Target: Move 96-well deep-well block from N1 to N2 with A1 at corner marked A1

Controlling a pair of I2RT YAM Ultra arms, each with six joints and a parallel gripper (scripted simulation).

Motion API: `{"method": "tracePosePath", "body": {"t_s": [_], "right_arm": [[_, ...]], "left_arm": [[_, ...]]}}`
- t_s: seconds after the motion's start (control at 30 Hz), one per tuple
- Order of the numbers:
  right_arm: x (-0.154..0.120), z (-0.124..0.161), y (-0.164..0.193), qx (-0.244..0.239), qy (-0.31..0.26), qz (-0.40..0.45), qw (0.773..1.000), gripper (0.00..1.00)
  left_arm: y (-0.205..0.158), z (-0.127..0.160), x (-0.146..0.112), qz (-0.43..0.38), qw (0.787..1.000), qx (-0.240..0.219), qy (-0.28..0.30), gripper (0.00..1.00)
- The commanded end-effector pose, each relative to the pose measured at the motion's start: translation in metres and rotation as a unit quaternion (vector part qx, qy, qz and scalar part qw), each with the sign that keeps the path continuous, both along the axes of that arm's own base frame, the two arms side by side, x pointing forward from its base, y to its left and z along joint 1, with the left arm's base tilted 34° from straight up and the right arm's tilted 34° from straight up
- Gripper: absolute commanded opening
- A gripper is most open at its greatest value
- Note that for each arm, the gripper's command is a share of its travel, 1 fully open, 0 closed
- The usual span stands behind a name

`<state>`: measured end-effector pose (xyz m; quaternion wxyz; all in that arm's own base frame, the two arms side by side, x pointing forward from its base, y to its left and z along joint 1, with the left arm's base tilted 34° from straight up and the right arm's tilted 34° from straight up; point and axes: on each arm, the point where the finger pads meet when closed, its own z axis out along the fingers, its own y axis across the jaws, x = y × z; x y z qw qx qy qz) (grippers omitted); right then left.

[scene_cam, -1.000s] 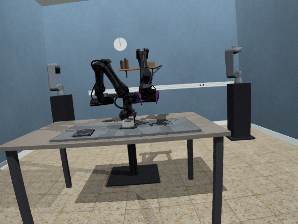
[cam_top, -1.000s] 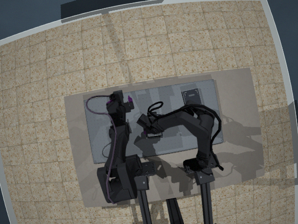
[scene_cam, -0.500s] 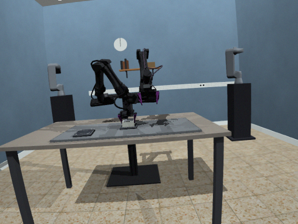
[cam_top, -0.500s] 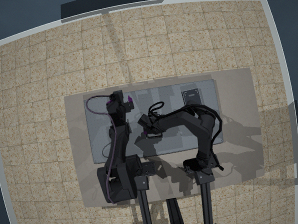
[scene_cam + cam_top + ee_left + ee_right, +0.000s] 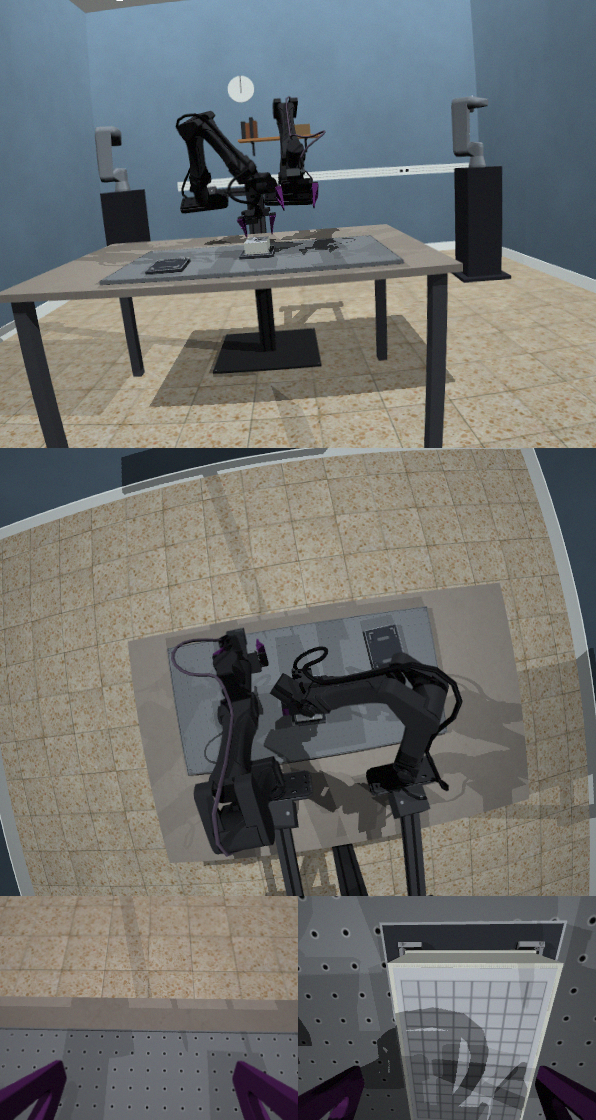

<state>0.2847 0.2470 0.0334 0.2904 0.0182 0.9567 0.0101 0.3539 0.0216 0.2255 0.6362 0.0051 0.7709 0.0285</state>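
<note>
Top and outside views showed the white block point(image 5: 308, 718) point(image 5: 257, 246) point(image 5: 470, 1013) set in a dark nest point(image 5: 258, 255) point(image 5: 473, 937), well in from the bench point(image 5: 475, 613) point(image 5: 425, 256) point(image 5: 100, 1016) corners, while the other nest point(image 5: 384, 640) point(image 5: 168, 265) was seen near the edge across from the arms. Above the block, the right gripper point(image 5: 300, 712) point(image 5: 259, 236) point(image 5: 449, 1074) was opened wide with nothing held. Nearer that far edge, the left gripper point(image 5: 239, 648) point(image 5: 299, 208) point(image 5: 149, 1069) was wide open and empty too.
</note>
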Motion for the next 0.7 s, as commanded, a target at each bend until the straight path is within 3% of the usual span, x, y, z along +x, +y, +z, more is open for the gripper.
{"method": "tracePosePath", "body": {"t_s": [0.0, 0.13, 0.27, 0.33, 0.47, 0.67], "right_arm": [[0.007, 0.029, 0.013, 0.012, -0.037, 0.034, 0.999, 1.0], [-0.007, 0.04, 0.002, -0.044, -0.074, 0.118, 0.989, 1.0], [-0.034, 0.055, -0.01, -0.099, -0.123, 0.213, 0.964, 1.0], [-0.034, 0.055, -0.01, -0.099, -0.123, 0.213, 0.964, 1.0], [-0.053, 0.064, -0.018, -0.145, -0.164, 0.285, 0.933, 1.0], [-0.074, 0.066, -0.028, -0.177, -0.198, 0.342, 0.902, 1.0]], "left_arm": [[-0.002, 0.002, 0.0, -0.007, 1.0, 0.0, -0.006, 1.0], [-0.002, 0.002, 0.0, -0.007, 1.0, 0.0, -0.006, 1.0], [-0.002, 0.002, 0.0, -0.007, 1.0, 0.0, -0.006, 1.0], [-0.002, 0.002, 0.0, -0.007, 1.0, 0.0, -0.006, 1.0], [-0.002, 0.002, 0.0, -0.007, 1.0, 0.0, -0.006, 1.0], [-0.002, 0.002, 0.0, -0.007, 1.0, 0.0, -0.006, 1.0]]}}
